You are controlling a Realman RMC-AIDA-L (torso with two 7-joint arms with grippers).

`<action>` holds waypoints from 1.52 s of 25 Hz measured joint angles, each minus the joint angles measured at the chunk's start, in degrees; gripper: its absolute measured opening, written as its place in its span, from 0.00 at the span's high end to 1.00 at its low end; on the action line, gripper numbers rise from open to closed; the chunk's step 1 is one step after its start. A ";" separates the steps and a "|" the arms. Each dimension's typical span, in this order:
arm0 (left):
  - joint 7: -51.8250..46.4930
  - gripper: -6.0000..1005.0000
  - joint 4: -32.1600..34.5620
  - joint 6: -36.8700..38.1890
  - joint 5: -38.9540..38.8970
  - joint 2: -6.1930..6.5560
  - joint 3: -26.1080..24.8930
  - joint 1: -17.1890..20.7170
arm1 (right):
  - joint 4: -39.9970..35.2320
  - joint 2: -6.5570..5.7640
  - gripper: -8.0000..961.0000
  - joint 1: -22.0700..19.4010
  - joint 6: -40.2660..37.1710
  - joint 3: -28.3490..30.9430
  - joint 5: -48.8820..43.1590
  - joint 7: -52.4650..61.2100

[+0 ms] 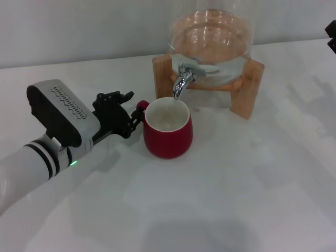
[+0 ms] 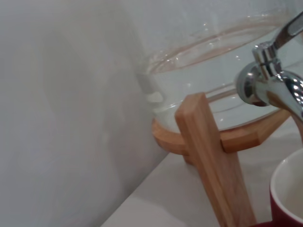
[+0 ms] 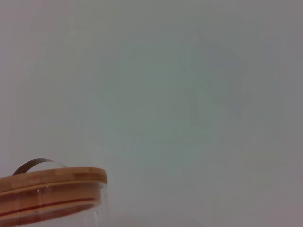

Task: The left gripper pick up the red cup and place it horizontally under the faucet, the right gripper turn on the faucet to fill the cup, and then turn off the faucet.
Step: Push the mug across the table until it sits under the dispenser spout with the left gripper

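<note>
The red cup (image 1: pixel 169 137) stands upright on the white table, its white inside open to the top, right below the spout of the chrome faucet (image 1: pixel 184 79). No water runs from the spout. My left gripper (image 1: pixel 135 113) reaches in from the left and its black claw is partly open at the cup's small handle (image 1: pixel 140 106). In the left wrist view the faucet (image 2: pixel 272 85) is close up, with the cup's rim (image 2: pixel 289 189) beneath it. Only a black corner of my right gripper (image 1: pixel 332 34) shows at the far right edge, well away from the faucet.
The faucet sits on a glass jar (image 1: pixel 212 37) holding water, carried by a wooden stand (image 1: pixel 247 89) at the back of the table. The right wrist view shows the jar's wooden lid (image 3: pixel 52 182) against a plain wall.
</note>
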 joint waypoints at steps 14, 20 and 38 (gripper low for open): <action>0.08 0.62 0.43 -0.16 -0.36 -0.06 -0.22 0.13 | 0.00 0.00 0.13 0.09 -0.09 -0.27 0.00 0.06; -0.02 0.62 0.47 -0.32 -0.27 -0.14 -0.09 0.29 | 0.00 0.00 0.13 0.22 -0.11 -0.39 -0.16 0.07; 1.81 0.62 2.21 -0.03 -0.28 -0.24 -0.18 1.43 | -0.09 0.00 0.13 0.24 0.03 -0.33 -0.36 0.07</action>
